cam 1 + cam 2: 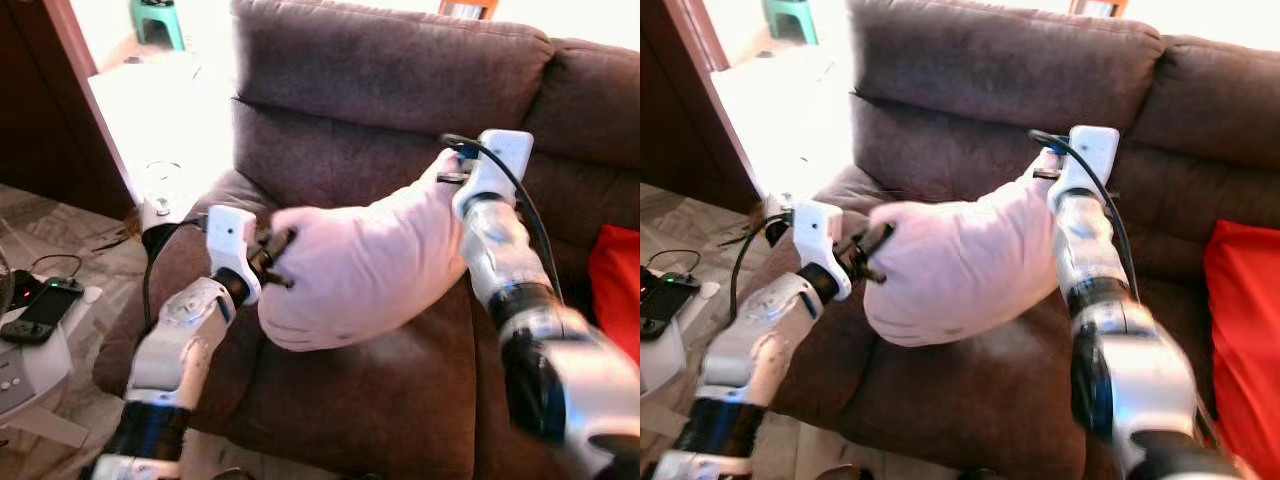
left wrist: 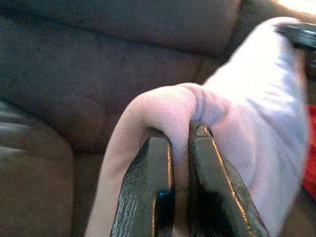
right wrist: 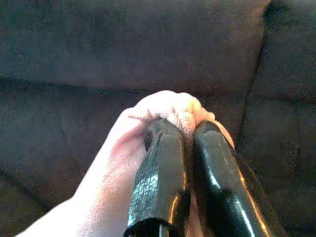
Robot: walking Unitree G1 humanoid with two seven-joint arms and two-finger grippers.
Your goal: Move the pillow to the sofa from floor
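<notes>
A pale pink pillow [image 1: 370,265] hangs stretched between my two grippers above the seat of the brown sofa [image 1: 400,90]. My left gripper [image 1: 283,262] is shut on the pillow's left corner, near the sofa's left armrest. My right gripper [image 1: 447,172] is shut on the pillow's upper right corner, close to the backrest. In the left wrist view the black fingers [image 2: 153,187] pinch a fold of the pillow [image 2: 256,118]. The right wrist view has the fingers [image 3: 158,173] clamped on bunched pink fabric [image 3: 168,106] in front of the dark backrest.
A red cushion [image 1: 615,290] lies on the sofa seat at the right. To the left stands a small white table [image 1: 30,370] with a black handheld device [image 1: 40,305] and a cable. A green stool [image 1: 158,18] stands far back on the bright floor.
</notes>
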